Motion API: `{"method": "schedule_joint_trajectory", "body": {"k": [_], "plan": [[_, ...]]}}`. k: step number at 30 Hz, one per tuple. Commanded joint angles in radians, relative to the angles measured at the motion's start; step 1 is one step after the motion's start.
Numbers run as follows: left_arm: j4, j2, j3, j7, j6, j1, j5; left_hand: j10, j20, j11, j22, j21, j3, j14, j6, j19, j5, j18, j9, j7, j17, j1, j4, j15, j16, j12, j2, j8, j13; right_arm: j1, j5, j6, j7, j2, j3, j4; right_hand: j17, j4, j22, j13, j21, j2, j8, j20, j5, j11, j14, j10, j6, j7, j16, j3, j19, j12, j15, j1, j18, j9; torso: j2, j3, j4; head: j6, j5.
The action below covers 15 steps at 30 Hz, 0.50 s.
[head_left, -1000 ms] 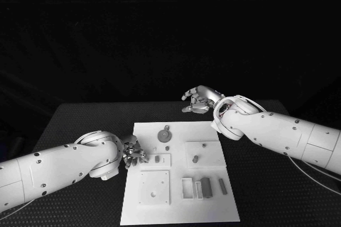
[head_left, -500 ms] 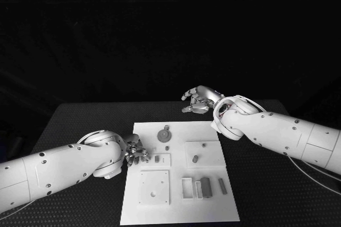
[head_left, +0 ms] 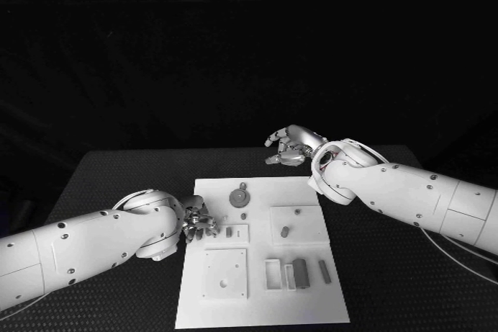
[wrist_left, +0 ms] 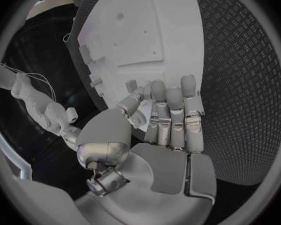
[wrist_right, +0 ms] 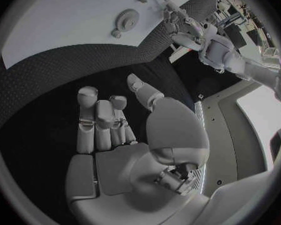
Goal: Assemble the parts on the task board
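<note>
Left hand (head_left: 197, 225) sits at the left edge of the white board (head_left: 262, 314), fingers curled around a small part. Right hand (head_left: 291, 145) hovers beyond the board's far edge, loosely curled, holding nothing. Likely step: placing the small part already pinched.

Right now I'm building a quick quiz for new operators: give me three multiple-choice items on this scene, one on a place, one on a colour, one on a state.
1. Where is the left hand?
A. at the task board's left edge
B. beyond the board's far edge
C. off the table

2. What colour is the task board?
A. black
B. white
C. striped

3. What does the right hand hold?
A. the round part
B. a long part
C. nothing

Key: 1 A, the head view shows its fingers over the board's left edge. 2 B, the plate is white on the black table. 3 C, the right wrist view shows an empty palm.
</note>
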Motion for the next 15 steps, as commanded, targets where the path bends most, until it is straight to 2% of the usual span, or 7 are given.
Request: {"method": "schedule_joint_trajectory", "body": {"k": [1, 15], "plan": [[-0.004, 0.001, -0.008, -0.032, 0.061, -0.009, -0.004, -0.001, -0.003, -0.002, 0.001, -0.003, -0.002, -0.002, 0.002, 0.005, -0.001, -0.006, 0.027, 0.000, -0.001, 0.008, 0.000, -0.004, 0.006, 0.004, 0.020, -0.003, -0.001, -0.001, -0.002, 0.011, 0.004, 0.000, 0.000, 0.000, -0.001, 0.003, 0.018, -0.001, -0.004, 0.004, 0.005, -0.007, 0.004, 0.001, -0.006, -0.005, -0.004, 0.013, -0.001, -0.004, 0.001, 0.006, 0.001, -0.007, 0.062, -0.001, 0.000, -0.0001, 0.0003, 0.000, 0.001], [-0.007, 0.005, -0.008, -0.031, 0.055, -0.013, -0.004, -0.001, -0.004, -0.002, 0.002, -0.004, -0.003, -0.003, 0.003, 0.005, -0.001, -0.006, 0.028, 0.000, -0.001, 0.008, -0.001, -0.004, 0.007, 0.004, 0.019, -0.003, 0.000, -0.003, -0.002, 0.012, 0.004, 0.000, 0.000, 0.000, -0.002, 0.003, 0.018, -0.002, -0.004, 0.004, 0.005, -0.007, 0.004, 0.001, -0.006, -0.005, -0.004, 0.013, 0.000, -0.004, 0.001, 0.007, 0.001, -0.008, 0.062, -0.002, 0.000, -0.0003, 0.0004, -0.001, -0.001]]}}
